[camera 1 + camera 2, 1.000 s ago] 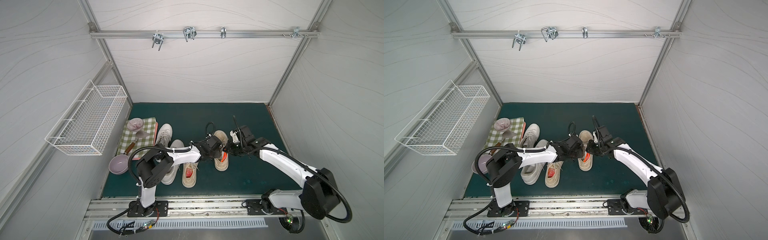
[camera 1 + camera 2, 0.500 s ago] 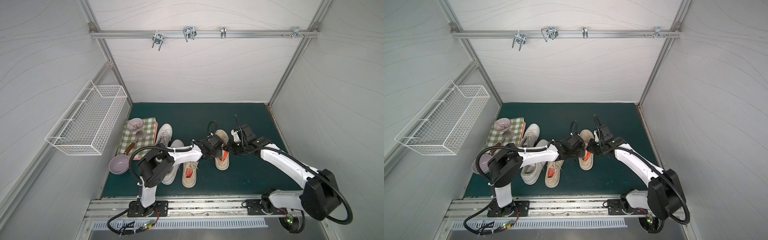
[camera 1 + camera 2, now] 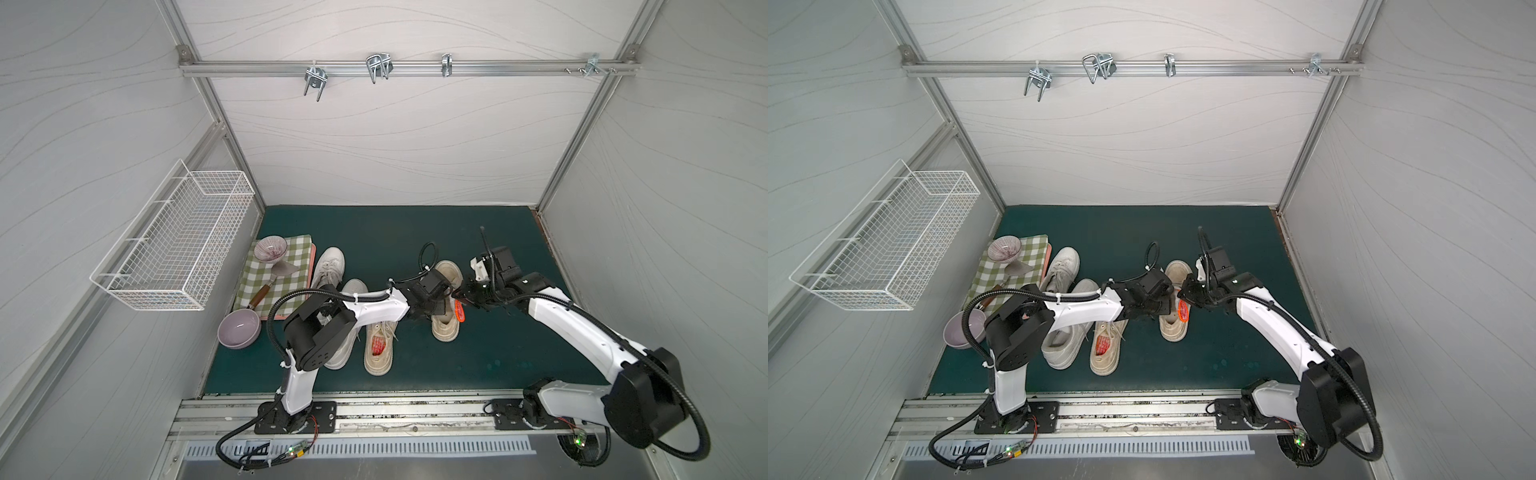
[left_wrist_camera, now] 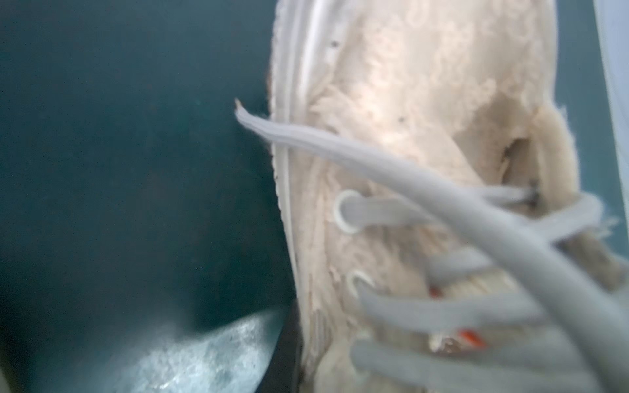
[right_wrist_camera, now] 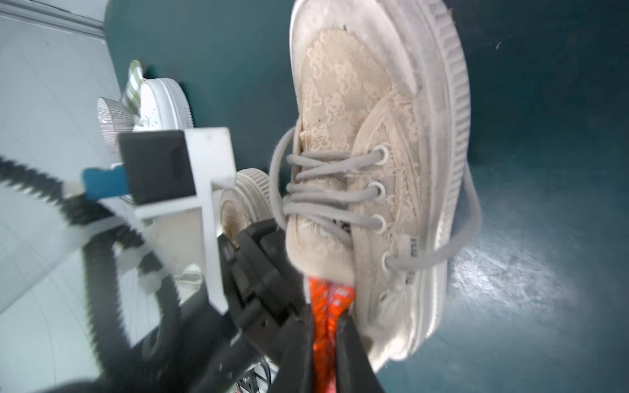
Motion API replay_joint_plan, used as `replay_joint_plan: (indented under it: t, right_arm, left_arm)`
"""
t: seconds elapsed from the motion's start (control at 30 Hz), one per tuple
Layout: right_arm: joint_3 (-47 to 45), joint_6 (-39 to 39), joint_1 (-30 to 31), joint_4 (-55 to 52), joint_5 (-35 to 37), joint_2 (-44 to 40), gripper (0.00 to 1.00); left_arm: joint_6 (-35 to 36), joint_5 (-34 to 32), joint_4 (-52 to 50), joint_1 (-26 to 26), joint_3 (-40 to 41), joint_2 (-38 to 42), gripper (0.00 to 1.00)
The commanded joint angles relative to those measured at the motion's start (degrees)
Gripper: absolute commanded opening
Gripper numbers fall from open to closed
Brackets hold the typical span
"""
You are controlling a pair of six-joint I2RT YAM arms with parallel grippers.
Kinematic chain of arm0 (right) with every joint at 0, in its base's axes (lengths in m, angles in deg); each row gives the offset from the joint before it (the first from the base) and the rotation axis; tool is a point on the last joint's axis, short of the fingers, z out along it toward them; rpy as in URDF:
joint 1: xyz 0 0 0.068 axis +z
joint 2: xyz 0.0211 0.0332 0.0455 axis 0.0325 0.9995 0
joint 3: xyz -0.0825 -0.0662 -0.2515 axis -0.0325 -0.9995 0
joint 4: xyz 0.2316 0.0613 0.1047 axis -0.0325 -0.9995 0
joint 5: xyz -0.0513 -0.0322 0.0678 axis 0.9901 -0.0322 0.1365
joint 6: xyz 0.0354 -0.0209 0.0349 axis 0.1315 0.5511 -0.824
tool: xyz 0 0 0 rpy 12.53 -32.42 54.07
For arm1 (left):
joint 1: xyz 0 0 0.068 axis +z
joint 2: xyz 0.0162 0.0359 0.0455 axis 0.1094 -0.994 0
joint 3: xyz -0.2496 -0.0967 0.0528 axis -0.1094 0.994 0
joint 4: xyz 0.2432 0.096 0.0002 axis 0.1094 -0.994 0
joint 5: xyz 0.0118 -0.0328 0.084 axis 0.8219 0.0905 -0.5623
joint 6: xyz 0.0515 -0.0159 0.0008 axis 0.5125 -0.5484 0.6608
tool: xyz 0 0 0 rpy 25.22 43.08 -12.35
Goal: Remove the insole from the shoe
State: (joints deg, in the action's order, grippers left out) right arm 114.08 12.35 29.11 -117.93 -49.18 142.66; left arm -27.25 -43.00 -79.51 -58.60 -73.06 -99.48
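Note:
A beige lace-up shoe (image 3: 445, 328) (image 3: 1173, 330) (image 5: 343, 102) lies mid-mat with its toe toward the back wall. An orange insole (image 3: 459, 311) (image 3: 1182, 309) (image 5: 326, 306) sticks out of its opening, over the side nearest the right arm. My right gripper (image 3: 467, 293) (image 3: 1187, 291) (image 5: 326, 318) is shut on that insole, one black finger on each face. My left gripper (image 3: 434, 307) (image 3: 1154, 307) is on the shoe's other side, shut on its side wall. In the left wrist view one dark finger (image 4: 282, 360) lies against the shoe (image 4: 391, 102); the other is hidden.
A second beige shoe (image 3: 378, 351) with an orange insole lies nearer the front, beside two white sneakers (image 3: 330, 266). On the left are a checked cloth (image 3: 291, 266), a striped bowl (image 3: 270, 248), a spatula (image 3: 270, 284) and a lilac bowl (image 3: 240, 330). A wire basket (image 3: 178, 249) hangs on the left wall.
The orange insole has come a little farther out of the shoe toward the right arm. Both grippers stay shut and the left arm has barely moved.

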Motion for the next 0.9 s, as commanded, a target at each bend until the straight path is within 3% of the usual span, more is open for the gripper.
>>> replay_joint_plan:
  t: [0.0,0.3,0.67,0.87]
  right_arm:
    - [1.46,1.54,-0.94,3.57,1.05,-4.91,0.00]
    - [-5.62,7.07,7.19,-0.59,9.49,-7.96,0.00]
    - [-8.26,8.68,7.21,-4.92,11.39,-19.25,0.00]
    - [-7.65,9.85,6.40,-10.44,16.28,-26.24,0.00]
  left_arm:
    - [-0.95,-4.44,-12.51,3.00,4.24,-1.77,0.00]
    - [-0.65,-4.60,-13.92,5.84,-0.20,-2.05,0.00]
    - [3.62,-0.44,-14.55,10.66,-11.21,-7.96,0.00]
    - [6.49,0.77,-16.10,12.58,-20.16,-12.16,0.00]
